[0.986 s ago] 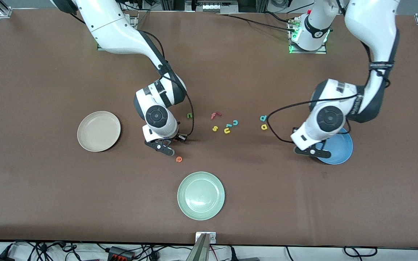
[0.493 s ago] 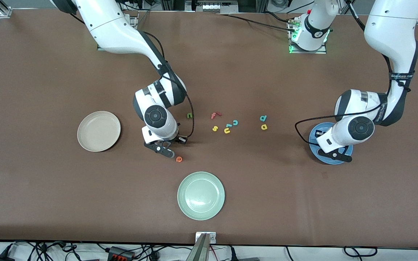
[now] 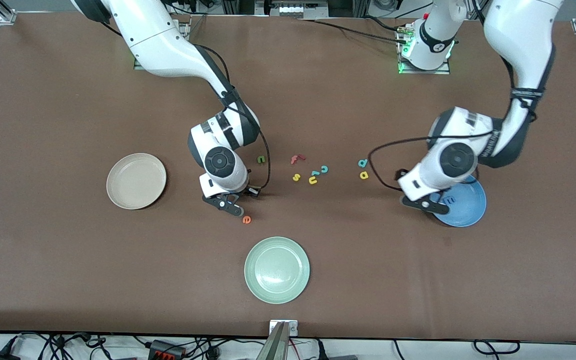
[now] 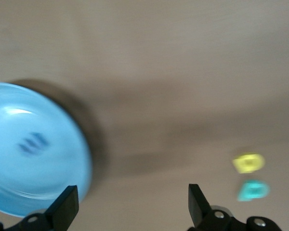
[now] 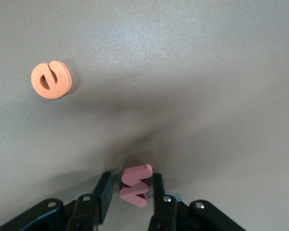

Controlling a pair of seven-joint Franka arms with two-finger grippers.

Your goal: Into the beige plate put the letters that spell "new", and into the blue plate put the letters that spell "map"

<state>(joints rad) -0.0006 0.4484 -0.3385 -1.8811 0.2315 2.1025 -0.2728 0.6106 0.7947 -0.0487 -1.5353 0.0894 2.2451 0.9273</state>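
Observation:
My right gripper (image 3: 233,209) (image 5: 130,192) hangs low over the table, part open around the salmon-pink w (image 5: 135,185). The orange e (image 3: 246,219) (image 5: 51,80) lies just beside it. The dark green n (image 3: 261,159) lies farther from the front camera. The beige plate (image 3: 136,180) sits toward the right arm's end. My left gripper (image 3: 424,206) (image 4: 130,207) is open and holds nothing, over the blue plate's (image 3: 468,212) (image 4: 62,159) rim. The blue m (image 3: 449,199) (image 4: 32,143) lies in that plate. The teal p (image 3: 363,163) (image 4: 253,190) and yellow a (image 3: 364,175) (image 4: 248,163) lie together on the table.
A pale green plate (image 3: 277,270) sits near the front edge. Mid-table lie a red f (image 3: 296,159), a yellow s (image 3: 296,177), a yellow u (image 3: 313,180) and a teal c (image 3: 324,169). The left arm's cable loops near the a and p.
My left gripper swung over the blue plate, opened and left the m there, then came back to the plate's rim. My right gripper stayed in place around the w.

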